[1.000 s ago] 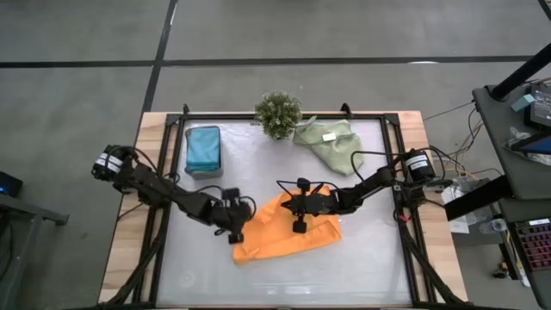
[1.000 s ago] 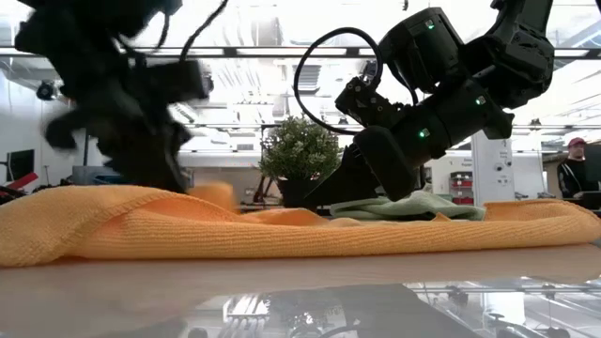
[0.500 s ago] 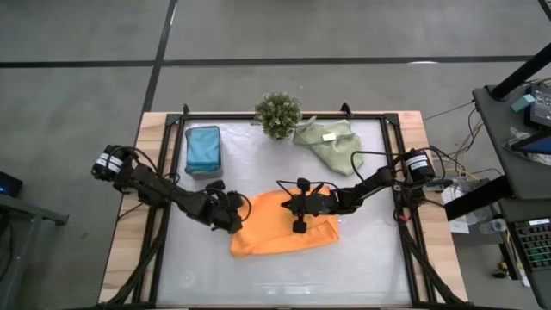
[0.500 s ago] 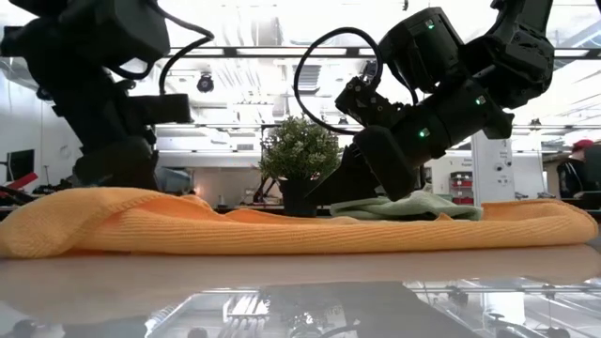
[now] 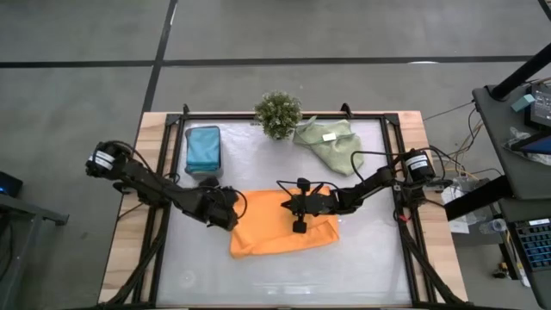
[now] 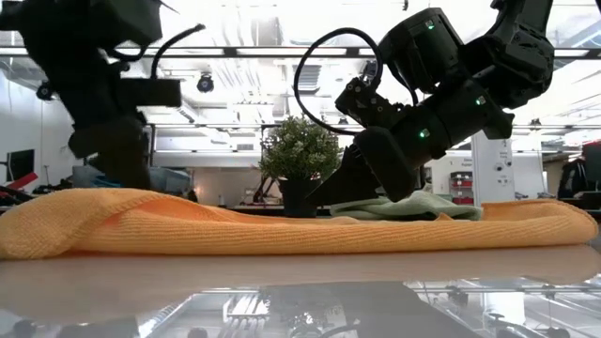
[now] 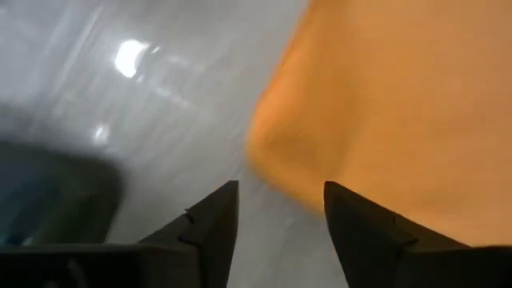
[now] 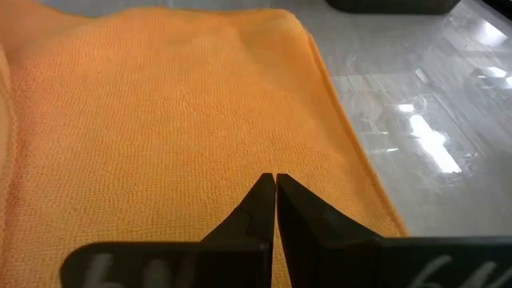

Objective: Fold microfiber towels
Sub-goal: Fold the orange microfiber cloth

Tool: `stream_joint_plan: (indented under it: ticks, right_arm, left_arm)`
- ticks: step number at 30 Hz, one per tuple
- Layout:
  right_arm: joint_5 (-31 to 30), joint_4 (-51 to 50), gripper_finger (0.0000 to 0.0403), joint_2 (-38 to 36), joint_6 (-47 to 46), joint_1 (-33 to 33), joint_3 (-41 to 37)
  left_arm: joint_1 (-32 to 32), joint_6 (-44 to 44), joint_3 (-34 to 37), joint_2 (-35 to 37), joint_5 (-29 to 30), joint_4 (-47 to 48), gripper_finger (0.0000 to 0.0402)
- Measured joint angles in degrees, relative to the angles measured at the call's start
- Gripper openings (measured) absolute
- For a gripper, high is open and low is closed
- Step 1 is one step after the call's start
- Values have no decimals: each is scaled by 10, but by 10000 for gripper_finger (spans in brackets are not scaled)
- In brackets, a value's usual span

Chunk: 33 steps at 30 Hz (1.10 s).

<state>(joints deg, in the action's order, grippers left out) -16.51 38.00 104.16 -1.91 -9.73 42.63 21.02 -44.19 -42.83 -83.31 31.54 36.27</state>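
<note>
The orange towel (image 5: pixel 284 224) lies folded in the middle of the table, its layers flat. My left gripper (image 5: pixel 227 210) stands open at the towel's left end, its fingers on either side of the rounded left corner (image 7: pixel 272 156) without touching it. My right gripper (image 5: pixel 284 205) is shut, with its tips on top of the towel near the far edge. Teal-blue towels (image 5: pixel 203 146) lie folded in a dark tray at the far left. Pale green towels (image 5: pixel 327 142) lie crumpled at the far right, a white tag on top. My right gripper rests its shut fingertips (image 8: pixel 274 186) on the orange towel's upper layer (image 8: pixel 200 136), near the middle of the far edge. The fingers come slanting down from the table's right side. The towel lies flat on the table under them.
A small bushy plant (image 5: pixel 278 112) stands at the far edge between the tray and the green towels. A black frame rail (image 5: pixel 284 116) runs round the table top. The bare glossy table (image 5: pixel 284 275) stretches from the orange towel to the near edge.
My left gripper has opened and let go of the orange towel's left end, then drawn back toward the far left while turning. The towel's left part, bunched and raised before, now lies flat in a neater folded shape.
</note>
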Motion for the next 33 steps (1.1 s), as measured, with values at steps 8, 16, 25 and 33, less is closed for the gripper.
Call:
stream_joint_plan:
  ticks: [8,16,25,33]
  right_arm:
    - [0,0,9,0,0,-1,1]
    - [-18,-65,9,-6,-9,1,1]
    - [-45,-133,9,-8,21,58,3]
    - [-39,-227,9,-92,18,61,2]
  left_arm:
    - [-3,132,22,-48,39,-208,141]
    - [-28,131,23,-124,94,-203,68]
    - [-64,131,21,-150,126,-206,18]
    - [-66,237,13,-74,110,-199,12]
